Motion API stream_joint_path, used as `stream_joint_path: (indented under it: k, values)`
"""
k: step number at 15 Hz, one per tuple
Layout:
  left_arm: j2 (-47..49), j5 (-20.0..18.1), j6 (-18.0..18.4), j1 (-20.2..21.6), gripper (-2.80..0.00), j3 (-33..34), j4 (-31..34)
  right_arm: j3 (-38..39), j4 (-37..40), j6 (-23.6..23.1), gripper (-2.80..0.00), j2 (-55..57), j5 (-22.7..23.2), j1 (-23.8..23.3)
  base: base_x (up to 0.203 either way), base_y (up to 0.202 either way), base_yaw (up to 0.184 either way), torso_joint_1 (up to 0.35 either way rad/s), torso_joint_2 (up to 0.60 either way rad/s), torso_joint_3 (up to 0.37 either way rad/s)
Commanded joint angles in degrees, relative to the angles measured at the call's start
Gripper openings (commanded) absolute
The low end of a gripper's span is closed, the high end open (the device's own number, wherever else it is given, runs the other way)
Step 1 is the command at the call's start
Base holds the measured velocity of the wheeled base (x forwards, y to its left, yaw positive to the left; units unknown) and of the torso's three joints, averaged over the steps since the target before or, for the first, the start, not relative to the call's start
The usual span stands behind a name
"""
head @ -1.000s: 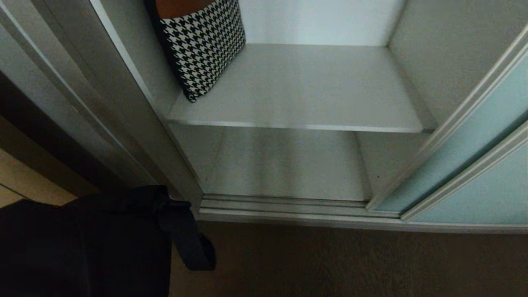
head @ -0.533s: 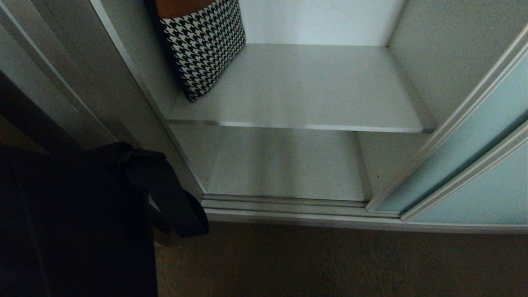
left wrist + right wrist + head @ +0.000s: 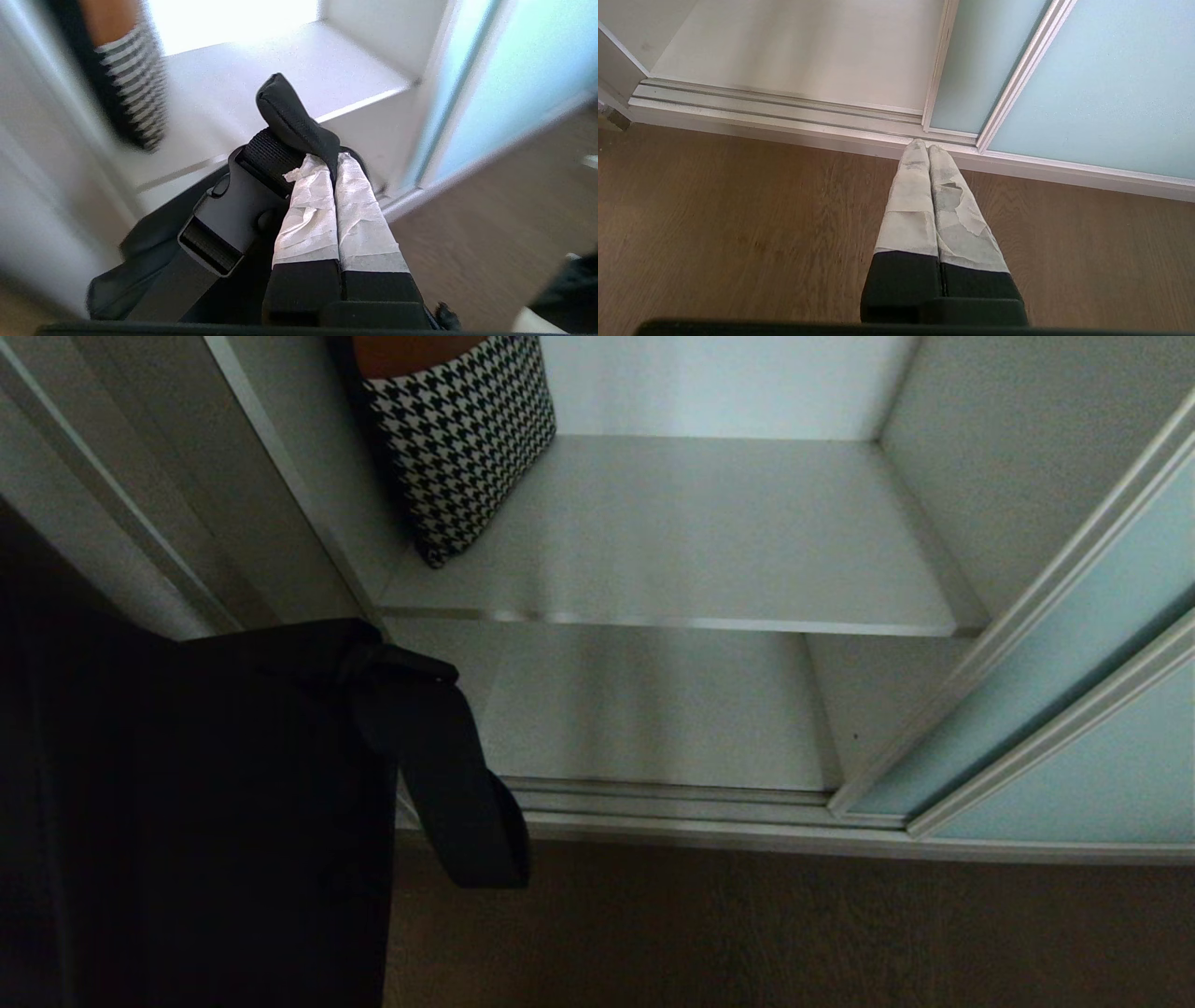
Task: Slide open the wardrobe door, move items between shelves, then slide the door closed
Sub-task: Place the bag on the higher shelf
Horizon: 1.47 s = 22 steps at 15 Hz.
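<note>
Wooden floor (image 3: 738, 224) | shelves (image 3: 672, 541) bare-ish | left hand (image 3: 334, 161) pinching black bag strap (image 3: 294, 116), apparently | right hand (image 3: 928, 148) pressed together

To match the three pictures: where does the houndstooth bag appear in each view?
Head view: houndstooth bag at top, left of centre, standing on the upper shelf.
Left wrist view: bag at upper left, blurred, on the same shelf.
Right wrist view: not in it.
Shared landmark: the sliding wardrobe door, frosted blue-green.
</note>
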Motion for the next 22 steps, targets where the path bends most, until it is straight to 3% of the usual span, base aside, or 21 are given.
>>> stream_joint_path:
  k: [1, 7, 12, 19, 22]
  values:
    - [3.4, -1.8, 0.4, 0.0, -2.80, -1.8, 0.2, 0.0, 0.0, 0.0, -2.80, 0.0, 0.0, 0.0, 0.000, 0.000, 0.000, 0.000, 0.00, 0.000]
    - [16.1, -2.8, 0.0, -0.2, -2.80, -12.0, -1.1, 0.0, 0.0, 0.0, -2.80, 0.0, 0.0, 0.0, 0.000, 0.000, 0.000, 0.000, 0.00, 0.000]
    - [27.3, -4.9, 0.0, -0.6, -2.80, -26.6, -1.3, 0.0, 0.0, 0.0, -2.80, 0.0, 0.0, 0.0, 0.000, 0.000, 0.000, 0.000, 0.00, 0.000]
    - [41.8, -6.5, 0.1, -5.9, -2.80, -36.5, -0.9, 0.1, 0.0, 0.0, -2.80, 0.0, 0.0, 0.0, 0.000, 0.000, 0.000, 0.000, 0.00, 0.000]
    - [49.5, -6.2, -0.3, -7.8, -2.80, -46.5, 0.1, 0.0, 0.0, 0.0, -2.80, 0.0, 0.0, 0.0, 0.000, 0.000, 0.000, 0.000, 0.00, 0.000]
